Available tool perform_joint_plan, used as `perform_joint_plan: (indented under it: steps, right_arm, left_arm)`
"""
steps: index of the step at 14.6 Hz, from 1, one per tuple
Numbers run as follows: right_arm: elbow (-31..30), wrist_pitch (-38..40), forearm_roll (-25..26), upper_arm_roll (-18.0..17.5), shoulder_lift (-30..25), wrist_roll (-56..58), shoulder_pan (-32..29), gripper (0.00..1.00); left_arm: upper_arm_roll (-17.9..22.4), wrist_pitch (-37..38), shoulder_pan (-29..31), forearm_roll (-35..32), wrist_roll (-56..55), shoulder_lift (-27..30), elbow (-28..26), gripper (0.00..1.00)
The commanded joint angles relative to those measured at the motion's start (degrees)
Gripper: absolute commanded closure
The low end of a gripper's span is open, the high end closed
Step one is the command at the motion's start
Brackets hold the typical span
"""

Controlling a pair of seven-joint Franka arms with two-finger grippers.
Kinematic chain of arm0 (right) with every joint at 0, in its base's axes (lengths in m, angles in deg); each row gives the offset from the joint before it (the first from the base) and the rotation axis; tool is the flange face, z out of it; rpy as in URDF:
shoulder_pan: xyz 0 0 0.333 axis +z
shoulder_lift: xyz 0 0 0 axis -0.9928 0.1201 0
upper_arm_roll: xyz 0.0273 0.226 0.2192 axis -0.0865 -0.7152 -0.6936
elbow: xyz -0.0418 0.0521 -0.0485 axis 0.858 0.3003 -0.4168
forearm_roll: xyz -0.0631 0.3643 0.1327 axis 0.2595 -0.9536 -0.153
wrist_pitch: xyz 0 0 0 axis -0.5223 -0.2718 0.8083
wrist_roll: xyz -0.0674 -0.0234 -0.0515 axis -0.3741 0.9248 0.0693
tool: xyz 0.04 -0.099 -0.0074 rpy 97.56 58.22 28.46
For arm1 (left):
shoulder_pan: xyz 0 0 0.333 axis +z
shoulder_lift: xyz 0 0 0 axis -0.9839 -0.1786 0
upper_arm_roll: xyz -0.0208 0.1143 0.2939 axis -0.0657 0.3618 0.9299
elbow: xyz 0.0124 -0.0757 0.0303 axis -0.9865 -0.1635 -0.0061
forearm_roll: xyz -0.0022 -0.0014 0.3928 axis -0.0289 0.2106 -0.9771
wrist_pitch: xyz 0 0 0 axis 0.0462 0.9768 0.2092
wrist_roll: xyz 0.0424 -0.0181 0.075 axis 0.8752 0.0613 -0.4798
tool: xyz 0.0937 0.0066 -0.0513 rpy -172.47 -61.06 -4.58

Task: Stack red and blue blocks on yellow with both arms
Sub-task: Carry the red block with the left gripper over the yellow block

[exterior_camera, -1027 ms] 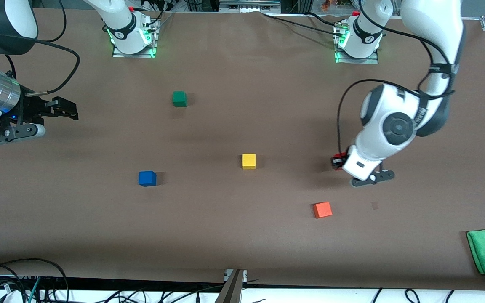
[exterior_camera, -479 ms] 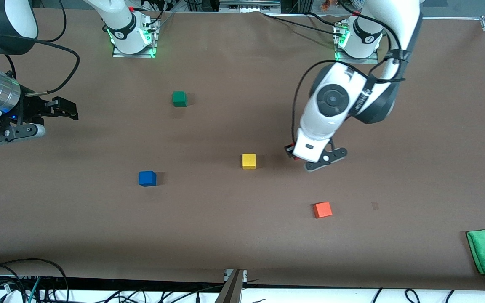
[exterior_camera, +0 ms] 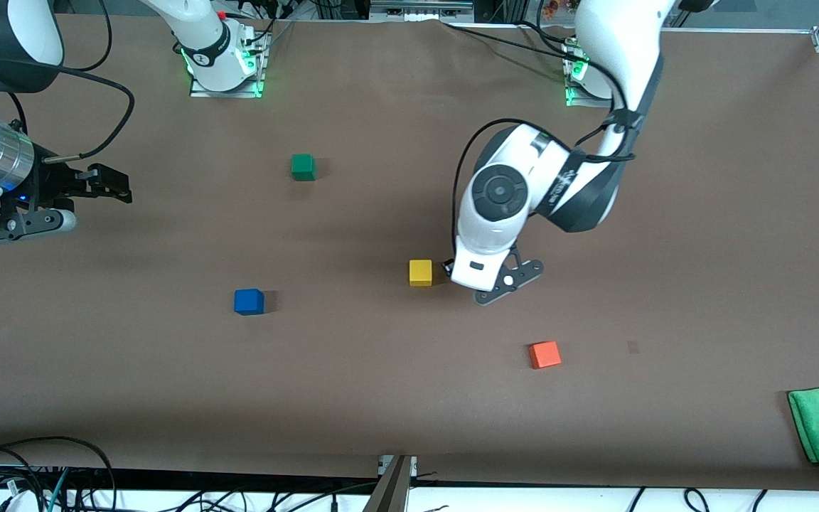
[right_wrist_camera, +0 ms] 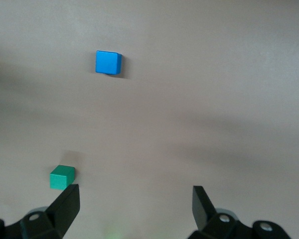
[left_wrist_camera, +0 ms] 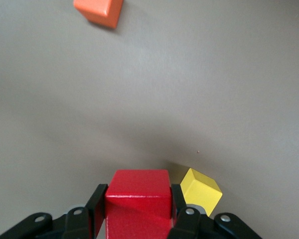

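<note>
Red block [left_wrist_camera: 138,201] gripped by left end effector [left_wrist_camera: 138,211] beside yellow [exterior_camera: 421,272]; right end effector [right_wrist_camera: 134,205] (waiting) gapes.

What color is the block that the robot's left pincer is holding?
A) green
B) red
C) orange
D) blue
B: in the left wrist view the left pincer is shut on the red block, up in the air beside the yellow block; the blue block, green block and orange block all sit on the table.
</note>
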Motion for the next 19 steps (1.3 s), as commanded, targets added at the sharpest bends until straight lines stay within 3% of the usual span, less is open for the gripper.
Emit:
perform_joint_plan:
  steps: [1, 6, 13, 19]
  right_arm:
    - [1.56, 0.92, -0.53, -0.04, 0.64, 1.34, -0.55, 0.0]
    - [1.56, 0.92, -0.53, -0.04, 0.64, 1.42, -0.99, 0.0]
    - [1.56, 0.92, -0.53, -0.04, 0.64, 1.42, -1.08, 0.0]
    - [1.56, 0.31, -0.44, -0.04, 0.73, 0.81, -1.51, 0.0]
  left_arm:
    - [1.09, 1.75, -3.26, -2.8, -5.3, -2.38, 3.69, 1.0]
    - [1.09, 1.58, -7.31, -2.89, -10.07, -2.38, 4.39, 1.0]
    - [1.87, -7.12, -8.45, -3.07, -12.0, -6.51, 4.31, 1.0]
    - [3.11, -8.88, -8.54, -3.07, -12.35, -7.57, 4.39, 1.0]
